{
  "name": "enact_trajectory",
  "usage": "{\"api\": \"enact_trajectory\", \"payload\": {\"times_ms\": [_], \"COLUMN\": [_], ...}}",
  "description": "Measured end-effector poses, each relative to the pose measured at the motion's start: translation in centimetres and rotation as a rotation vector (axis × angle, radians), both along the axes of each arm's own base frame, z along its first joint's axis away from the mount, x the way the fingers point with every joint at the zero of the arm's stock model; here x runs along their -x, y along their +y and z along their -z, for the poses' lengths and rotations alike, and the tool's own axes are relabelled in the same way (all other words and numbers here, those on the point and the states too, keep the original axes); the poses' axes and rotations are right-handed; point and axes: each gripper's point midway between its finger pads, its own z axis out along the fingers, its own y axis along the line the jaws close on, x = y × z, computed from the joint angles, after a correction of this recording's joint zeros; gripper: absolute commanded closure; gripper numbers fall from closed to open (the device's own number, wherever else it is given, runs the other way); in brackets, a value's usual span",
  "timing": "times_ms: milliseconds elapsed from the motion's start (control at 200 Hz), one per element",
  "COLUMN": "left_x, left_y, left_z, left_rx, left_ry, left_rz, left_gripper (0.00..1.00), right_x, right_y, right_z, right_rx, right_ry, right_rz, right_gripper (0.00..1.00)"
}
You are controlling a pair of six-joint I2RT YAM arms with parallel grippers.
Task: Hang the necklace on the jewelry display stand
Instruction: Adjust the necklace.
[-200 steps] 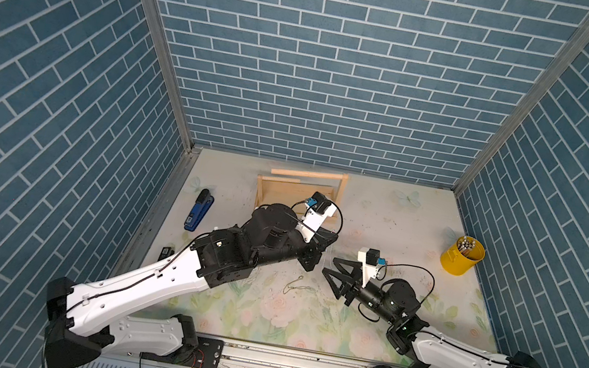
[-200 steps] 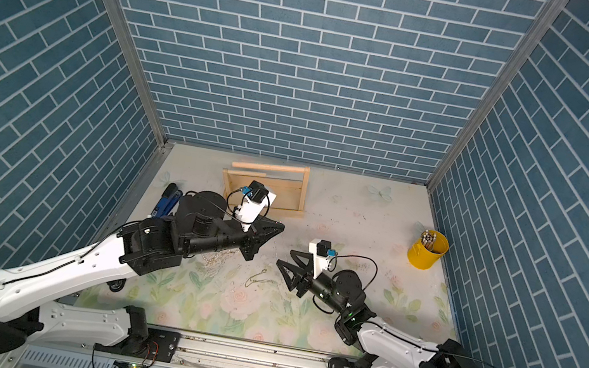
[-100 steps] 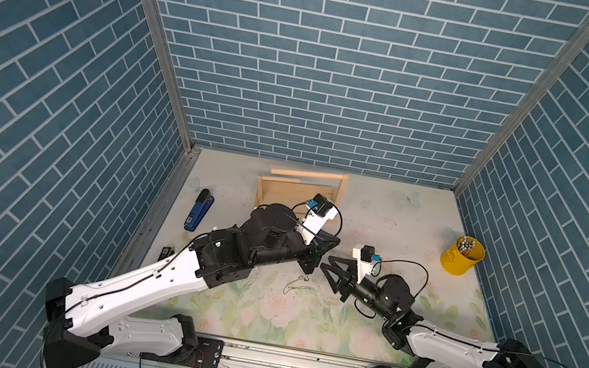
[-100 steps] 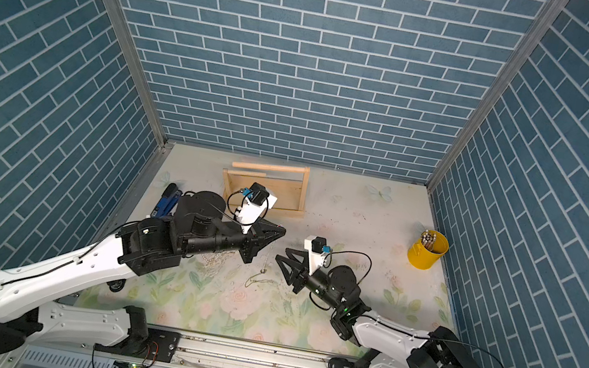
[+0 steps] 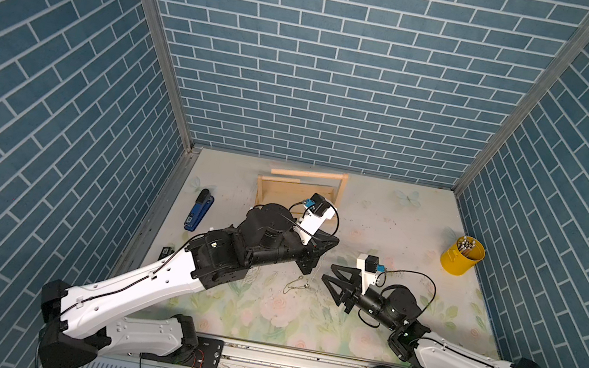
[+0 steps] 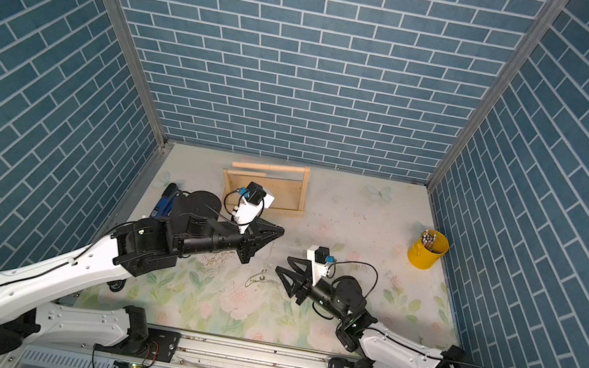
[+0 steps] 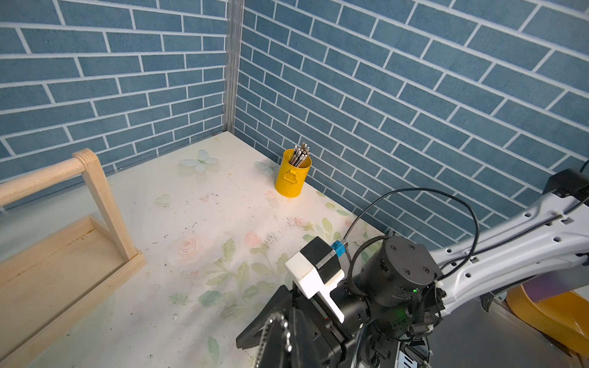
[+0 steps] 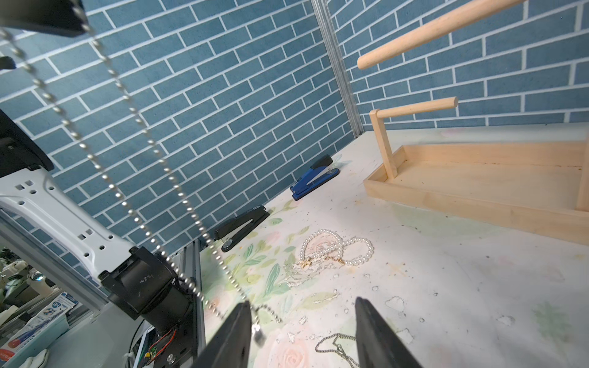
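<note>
Left hand pinches one bead-chain necklace; right hand half-open; one pearl necklace, two staplers, one stand, one cup

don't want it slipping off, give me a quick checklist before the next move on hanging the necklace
1. left hand shut on the necklace: ok
2. right hand open by the chain's lower end: ok
3. right hand gripping the chain: not ok, not yet
4. chain's end clear of the table: ok
5. bars of the jewelry display stand bare: ok
6. pearl strand apart from the hanging chain: ok
</note>
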Motion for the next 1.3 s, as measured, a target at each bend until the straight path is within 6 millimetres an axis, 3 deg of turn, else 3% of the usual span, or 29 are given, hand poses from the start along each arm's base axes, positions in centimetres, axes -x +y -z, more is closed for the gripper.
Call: {"api": "enact_trajectory", "payload": {"times_ms": [110, 355, 520, 570, 620, 680, 735, 990, 1300], "left_x": [0.0, 0.3, 0.5, 0.5, 0.5, 0.5, 0.6, 0.6, 0.6], "left_y": [0.0, -0.2, -0.3, -0.3, -0.3, -0.3, -0.3, 0.1, 0.2], "left_z": [0.0, 0.0, 0.1, 0.1, 0.2, 0.3, 0.3, 0.3, 1.1], "left_rx": [0.0, 0.003, 0.003, 0.004, 0.003, 0.002, 0.001, -0.001, -0.025], "left_ry": [0.001, 0.005, 0.01, 0.011, 0.012, 0.016, 0.016, 0.014, 0.018], "left_rz": [0.003, 0.018, 0.03, 0.034, 0.035, 0.034, 0.033, 0.026, 0.024], "left_gripper": [1.0, 1.0, 1.0, 1.0, 1.0, 1.0, 1.0, 1.0, 1.0], "right_x": [0.1, -0.5, -1.2, -1.4, -1.4, -1.4, -1.3, 0.0, 1.5], "right_y": [-0.2, 0.8, 1.9, 2.0, 2.1, 2.2, 2.3, 2.2, 1.1], "right_z": [-0.3, 1.0, 0.8, 0.7, 0.9, 1.1, 1.2, 0.6, -2.5], "right_rx": [-0.003, 0.039, 0.053, 0.054, 0.057, 0.06, 0.065, 0.045, -0.014], "right_ry": [-0.006, 0.029, 0.014, 0.009, 0.01, 0.016, 0.011, -0.004, -0.057], "right_rz": [0.004, -0.007, -0.013, -0.012, -0.013, -0.016, -0.024, -0.073, -0.099], "right_gripper": [0.44, 0.46, 0.64, 0.65, 0.6, 0.46, 0.42, 0.41, 0.41]}}
